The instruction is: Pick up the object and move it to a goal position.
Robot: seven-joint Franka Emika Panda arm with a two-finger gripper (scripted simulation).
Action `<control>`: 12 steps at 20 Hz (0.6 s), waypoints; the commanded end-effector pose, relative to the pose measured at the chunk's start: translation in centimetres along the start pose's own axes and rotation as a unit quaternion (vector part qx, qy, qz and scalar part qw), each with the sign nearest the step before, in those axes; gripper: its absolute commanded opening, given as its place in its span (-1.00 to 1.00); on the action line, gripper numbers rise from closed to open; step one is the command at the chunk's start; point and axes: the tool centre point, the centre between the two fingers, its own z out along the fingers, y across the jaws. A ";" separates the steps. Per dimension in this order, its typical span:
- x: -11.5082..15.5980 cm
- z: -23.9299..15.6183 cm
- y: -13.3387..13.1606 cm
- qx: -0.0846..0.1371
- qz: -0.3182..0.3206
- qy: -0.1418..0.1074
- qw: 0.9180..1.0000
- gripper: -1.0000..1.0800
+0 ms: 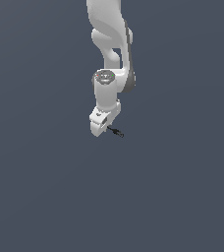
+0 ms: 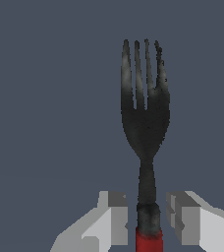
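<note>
The object is a small fork (image 2: 146,118) with black tines and neck and a red handle end at the wrist view's edge. In the exterior view the fork (image 1: 117,133) is a tiny dark stick poking out by the tip of the white hand. My gripper (image 2: 147,216) straddles the fork's neck just above the red part. One finger (image 2: 115,216) stands on each side, with a narrow gap between each finger and the fork, so the jaws are open around it. In the exterior view my gripper (image 1: 100,129) points down beside the fork.
The white arm (image 1: 109,44) comes down from the top of the exterior view. The ground is a plain dark grey-blue surface (image 1: 45,187) all around, with no other object or marker in view.
</note>
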 end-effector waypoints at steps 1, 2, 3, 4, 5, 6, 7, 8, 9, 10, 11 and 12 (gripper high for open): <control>-1.9 -1.8 1.2 0.000 0.000 0.001 1.000 -1.00; -2.6 -2.4 1.7 0.000 0.000 0.001 1.000 -1.00; -3.3 -3.0 2.2 0.000 0.000 0.001 1.000 -1.00; -4.0 -3.6 2.6 0.000 0.000 0.001 1.000 -1.00; -4.6 -4.2 3.0 0.000 0.001 0.001 1.000 -1.00; -5.2 -4.7 3.4 0.000 0.001 0.001 1.000 -1.00; -5.7 -5.2 3.8 0.000 0.001 0.002 1.000 -1.00; -6.2 -5.7 4.2 0.000 0.001 0.002 1.000 -1.00; -6.7 -6.1 4.5 0.000 0.001 0.002 1.000 -1.00; -7.1 -6.5 4.8 0.000 0.001 0.002 1.000 -1.00; -7.5 -6.9 5.1 0.000 0.001 0.002 1.000 -1.00; -7.9 -7.2 5.4 0.000 0.001 0.002 1.000 -1.00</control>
